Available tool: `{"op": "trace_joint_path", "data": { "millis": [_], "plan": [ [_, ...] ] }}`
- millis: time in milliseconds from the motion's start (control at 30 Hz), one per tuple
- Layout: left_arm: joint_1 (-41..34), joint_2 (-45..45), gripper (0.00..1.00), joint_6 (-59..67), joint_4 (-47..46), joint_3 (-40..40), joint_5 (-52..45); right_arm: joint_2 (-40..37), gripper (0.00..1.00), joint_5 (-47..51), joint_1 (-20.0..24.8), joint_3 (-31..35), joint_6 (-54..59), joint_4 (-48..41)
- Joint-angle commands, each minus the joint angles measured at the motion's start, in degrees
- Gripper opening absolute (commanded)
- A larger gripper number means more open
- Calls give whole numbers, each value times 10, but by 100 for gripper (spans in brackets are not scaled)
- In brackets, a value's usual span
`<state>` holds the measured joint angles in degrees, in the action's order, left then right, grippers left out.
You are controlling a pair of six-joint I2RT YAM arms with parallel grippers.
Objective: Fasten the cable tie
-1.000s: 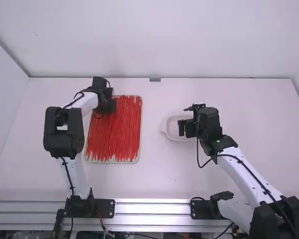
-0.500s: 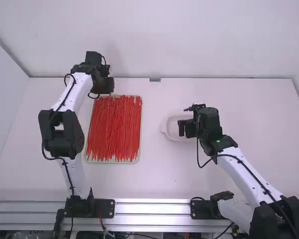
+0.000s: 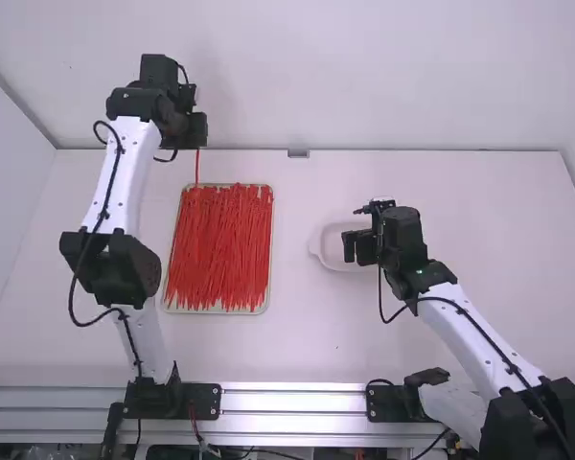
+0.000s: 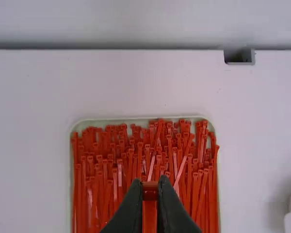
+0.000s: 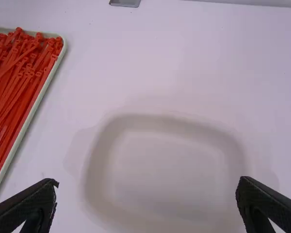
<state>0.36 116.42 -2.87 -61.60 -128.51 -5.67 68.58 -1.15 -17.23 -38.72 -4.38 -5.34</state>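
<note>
the left gripper [image 3: 188,126] is clenched on one red cable tie [image 3: 197,165], gripped at one end. the strip hangs straight down from the fingers, above the far edge of the tray [image 3: 271,240], with its lower end just over the pile of spare ties [image 3: 220,251]. in the left wrist view the fingers [image 4: 134,204] pinch the tie [image 4: 150,201] between them. the right gripper [image 3: 358,245] is spread wide and holds nothing. it hovers over the white dish [image 5: 102,127], well apart from the hanging tie.

likely faults from this state:

- slip: the hold is on a narrow end of smooth plastic. a fast swing of the arm could pull the tie out or twist it between the pads.
- sway: the free length is unsupported, so the right gripper may close on air if it reaches while the strip is swinging.
- wrong end: it cannot be told from these views whether the head or the tail is the gripped end. if the head opening faces the wrong way, the tail will not feed through.
- snag: if the arm lowers, the hanging end could catch in the pile and drag extra ties off the tray.
</note>
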Motion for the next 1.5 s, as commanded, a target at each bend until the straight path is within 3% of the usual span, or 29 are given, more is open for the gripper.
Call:
{"op": "trace_joint_path", "data": {
  "millis": [0, 333, 567, 800, 933, 1233, 1467],
  "plan": [
    [-4, -50, 2, -3, -8, -22, 6, 3, 99, -1, -1, -18, -1, -1],
    [-4, -164, 2, -3, -10, 31, 8, 3, 99, -3, 0, -18, -1, 0],
    [-4, -284, 2, -4, 45, 151, 8, 3, 99, -5, 0, -18, -2, 0],
    [-4, -452, 2, -55, 197, 398, 42, 3, 99, -5, -21, -18, -1, 4],
    [-4, -533, 2, -65, 282, 527, 16, 3, 99, -5, -39, -18, -7, 15],
    [-4, -635, 2, -94, 429, 714, -57, 3, 99, -24, -88, -18, -61, 97],
    [-3, -668, 2, -98, 503, 789, -136, 3, 99, -158, -103, -18, -59, 189]
  ]
}}
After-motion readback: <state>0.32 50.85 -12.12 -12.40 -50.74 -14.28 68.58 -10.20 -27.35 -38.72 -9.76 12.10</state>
